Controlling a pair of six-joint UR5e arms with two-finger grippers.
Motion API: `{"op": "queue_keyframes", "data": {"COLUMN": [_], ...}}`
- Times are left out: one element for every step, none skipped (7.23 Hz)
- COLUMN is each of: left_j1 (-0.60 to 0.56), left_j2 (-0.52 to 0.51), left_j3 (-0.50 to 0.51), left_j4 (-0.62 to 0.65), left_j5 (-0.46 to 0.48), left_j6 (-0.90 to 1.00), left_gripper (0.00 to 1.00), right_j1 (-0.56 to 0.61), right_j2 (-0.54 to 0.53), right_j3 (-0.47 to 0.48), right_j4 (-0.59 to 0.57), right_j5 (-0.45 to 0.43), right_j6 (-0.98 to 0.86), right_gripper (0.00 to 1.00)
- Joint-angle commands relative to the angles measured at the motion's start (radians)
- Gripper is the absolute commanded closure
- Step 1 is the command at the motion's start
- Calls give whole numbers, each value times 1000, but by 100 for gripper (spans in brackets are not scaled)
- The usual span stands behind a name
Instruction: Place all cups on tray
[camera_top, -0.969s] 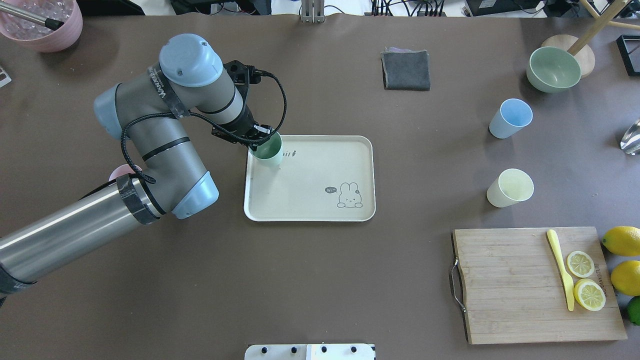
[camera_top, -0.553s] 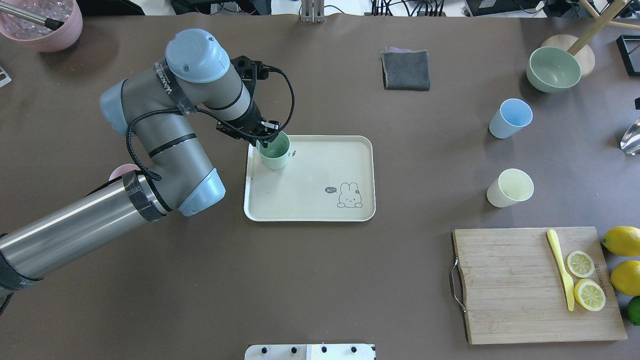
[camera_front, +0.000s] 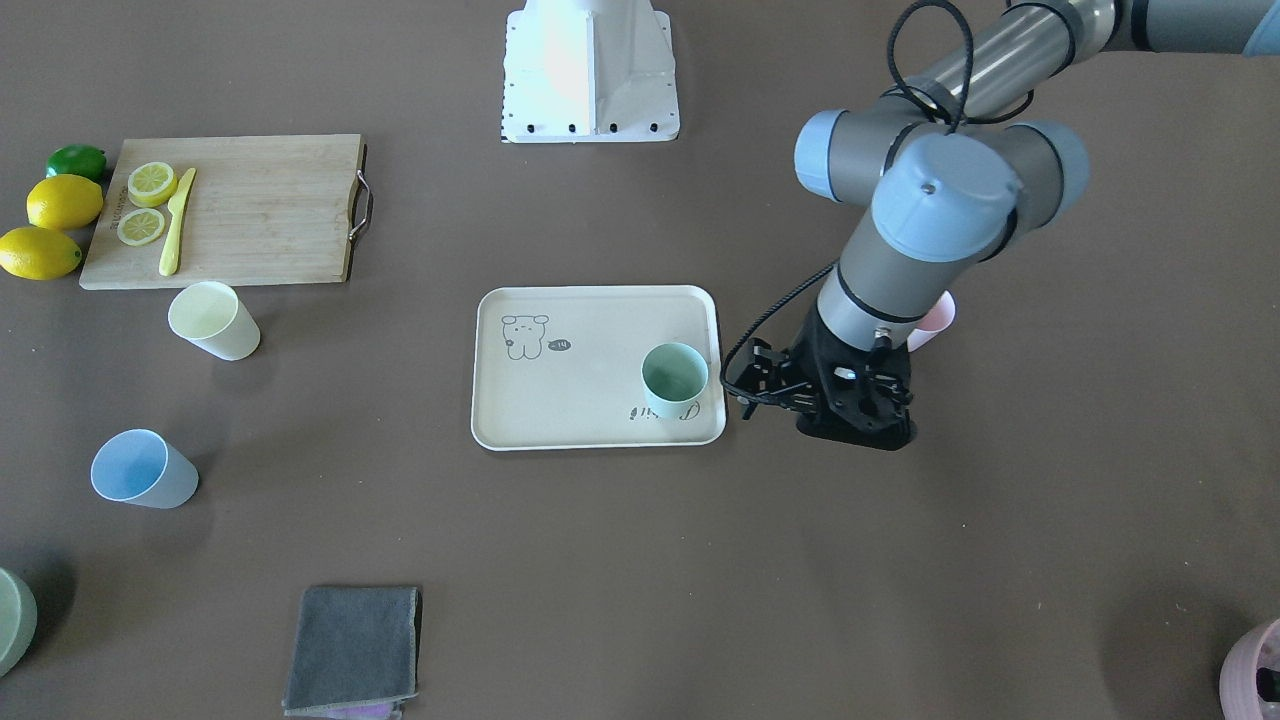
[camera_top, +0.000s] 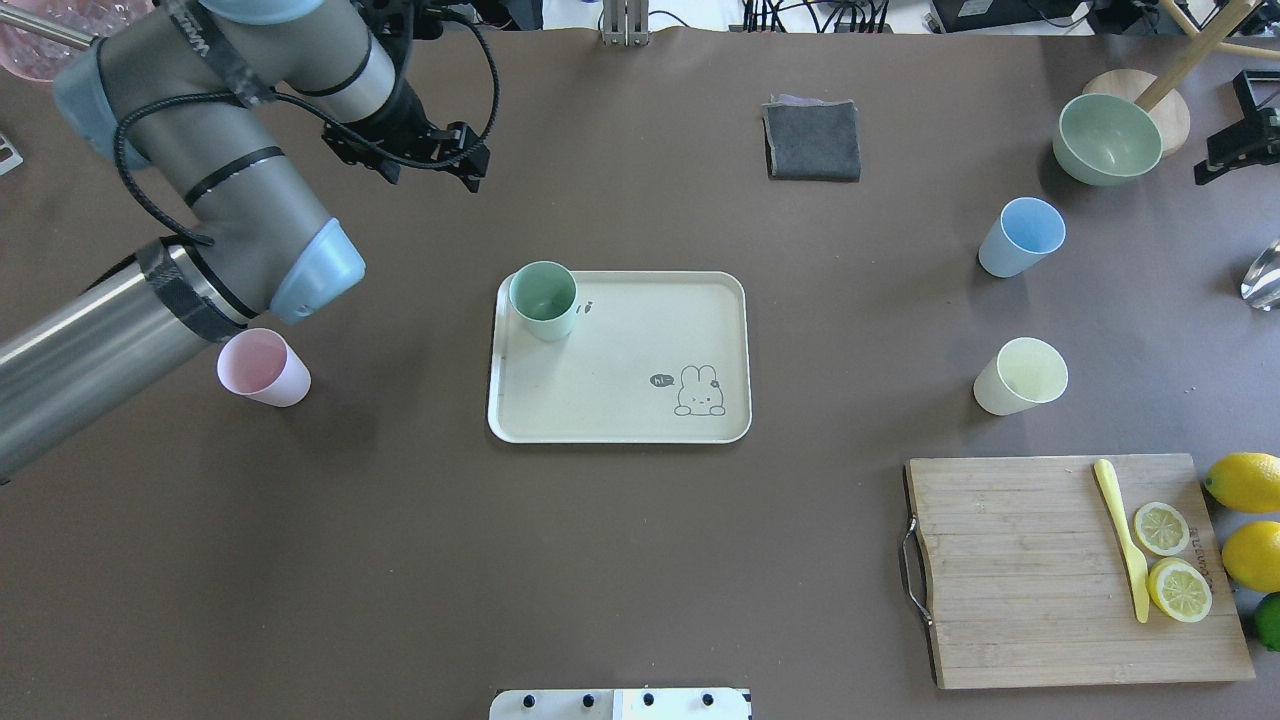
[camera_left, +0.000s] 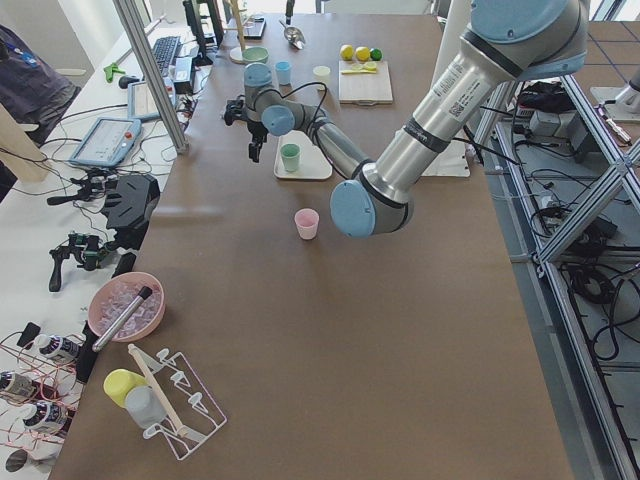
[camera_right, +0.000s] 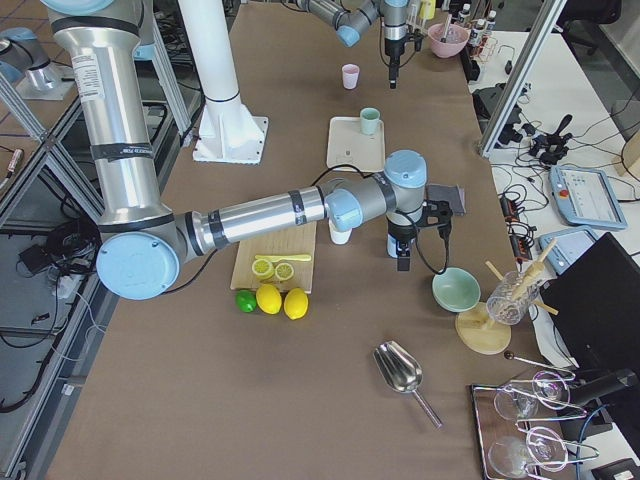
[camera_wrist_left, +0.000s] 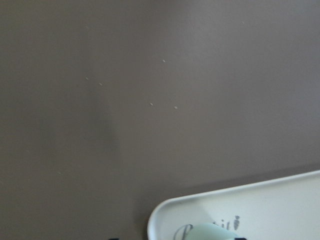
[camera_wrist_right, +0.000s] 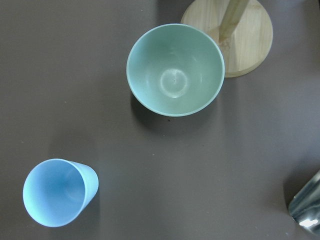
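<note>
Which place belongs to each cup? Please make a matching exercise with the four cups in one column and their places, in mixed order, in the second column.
Things:
1. pink cup
2. yellow cup
3. green cup
4. blue cup

Places:
A. standing on the tray
B. on the table, nearest to the green bowl
C. on the table, nearest to the cutting board
D. on the table, alone on the robot's left of the tray

Pairs: 1-D, 2-C, 3-A, 4-B

The left claw (camera_top: 432, 172) has released the mint green cup (camera_top: 543, 300) on the tray (camera_top: 600, 385) and withdrawn.
</note>
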Motion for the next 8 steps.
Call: {"op": "queue_keyframes", "data": {"left_j1": [-56,-56,-55,-56,-55,-55,-55,-55], "left_j2": [52,53,53,55,59,61,65,66], "left_j3": [-22,-24,-24,-22,-22,-22,-22,-22], "left_j4": [4,2,2,2,-1,-1,-2,-2], "left_j5": [-24,-22,-22,-21,-22,-22,-22,-22], "left_j6": [91,91,91,91,91,91,91,91], "left_gripper": [1,1,1,1,1,1,1,1], "right_j1": [-132,-182,-212,-230,-238,-255,-278,-292], "right_j2": [65,65,65,83,94,97,102,103], "right_j3": [-62,-67,-116,-171,-196,-197,-196,-187], "right_j4": [11,49,137,196,215,215,223,223], "right_j5": [-67,-109,-129,-147,-164,-179,-184,-184], "right_j6": [88,164,211,246,251,284,355,364], "right_gripper": [0,2,6,11,17,31,68,100]}}
